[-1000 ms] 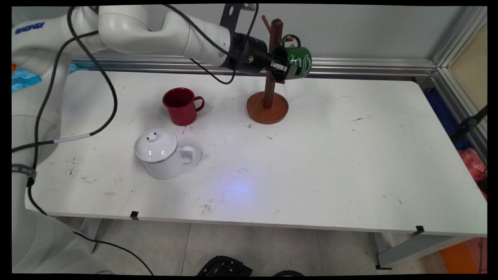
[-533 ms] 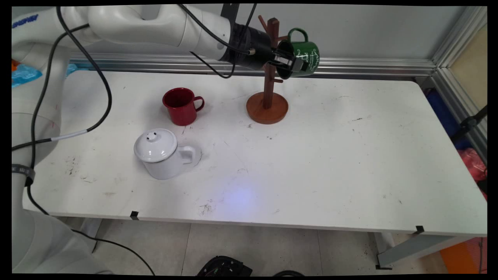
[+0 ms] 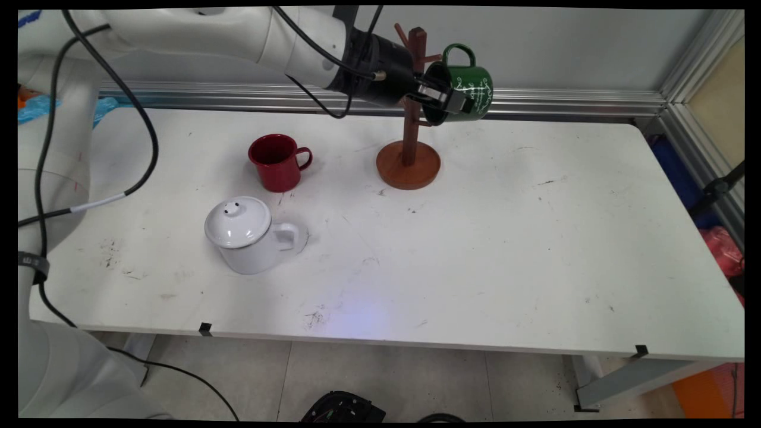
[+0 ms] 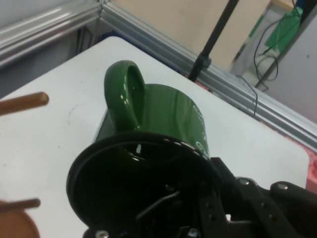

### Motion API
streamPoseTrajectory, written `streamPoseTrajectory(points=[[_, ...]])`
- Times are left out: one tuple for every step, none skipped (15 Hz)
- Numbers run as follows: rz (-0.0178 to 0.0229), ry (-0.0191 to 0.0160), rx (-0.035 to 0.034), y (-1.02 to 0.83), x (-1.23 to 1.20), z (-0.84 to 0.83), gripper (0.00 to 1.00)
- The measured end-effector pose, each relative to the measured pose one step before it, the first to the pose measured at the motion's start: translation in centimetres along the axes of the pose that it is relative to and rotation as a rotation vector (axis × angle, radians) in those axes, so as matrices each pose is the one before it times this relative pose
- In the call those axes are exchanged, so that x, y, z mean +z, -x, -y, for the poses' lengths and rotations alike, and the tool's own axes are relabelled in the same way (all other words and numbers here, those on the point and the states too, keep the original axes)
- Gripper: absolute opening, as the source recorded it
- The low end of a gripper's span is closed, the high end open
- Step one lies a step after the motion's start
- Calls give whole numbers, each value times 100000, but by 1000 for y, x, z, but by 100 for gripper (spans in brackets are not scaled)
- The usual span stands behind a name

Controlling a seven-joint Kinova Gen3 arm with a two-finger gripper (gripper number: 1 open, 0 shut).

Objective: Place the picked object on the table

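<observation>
The gripper [image 3: 447, 100], jaws pinching the rim of a green mug [image 3: 469, 86], holds it tipped sideways beside the wooden mug tree [image 3: 410, 119], handle up near an upper peg; red mug [image 3: 276, 161] and white kettle [image 3: 247, 235] stand left of the tree on the surface [image 3: 505, 238].

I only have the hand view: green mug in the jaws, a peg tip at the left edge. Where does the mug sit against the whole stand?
Observer: In the main view, the green mug hangs in the air just right of the wooden mug tree, level with its upper pegs, handle up.
Operator: Is anything hung on the tree?
Observer: No mug hangs on any peg that shows; the arm hides part of the post.
Operator: What else stands on the table?
Observer: A red mug stands upright left of the tree, with a white lidded pot nearer the camera.
</observation>
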Motion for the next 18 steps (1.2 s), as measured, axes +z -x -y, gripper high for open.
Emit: streamPoseTrajectory(points=[[851,-193,436,7,-208,-146,0],[1895,-565,785,60,-361,-238,0],[1894,-653,657,92,-322,-199,0],[1429,-489,453,72,-214,-152,0],[2138,-762,580,106,-286,-204,0],[1502,-553,350,75,-188,-136,0],[2233,-932,446,118,-272,-184,0],[3183,-1321,732,145,-297,-230,0],[2557,-1093,677,132,-202,-142,0],[2620,-1178,705,160,-183,-112,0],[3785,-1621,1034,221,-125,-181,0],[3278,-1631,887,190,-34,-171,0],[2886,-1467,726,166,35,-168,0],[3020,-1670,564,170,105,-191,0],[3380,-1973,281,182,170,-227,0],[3258,-1936,45,170,217,-251,0],[3213,-1946,203,128,288,-272,0],[2713,-1790,-55,131,235,-214,0]])
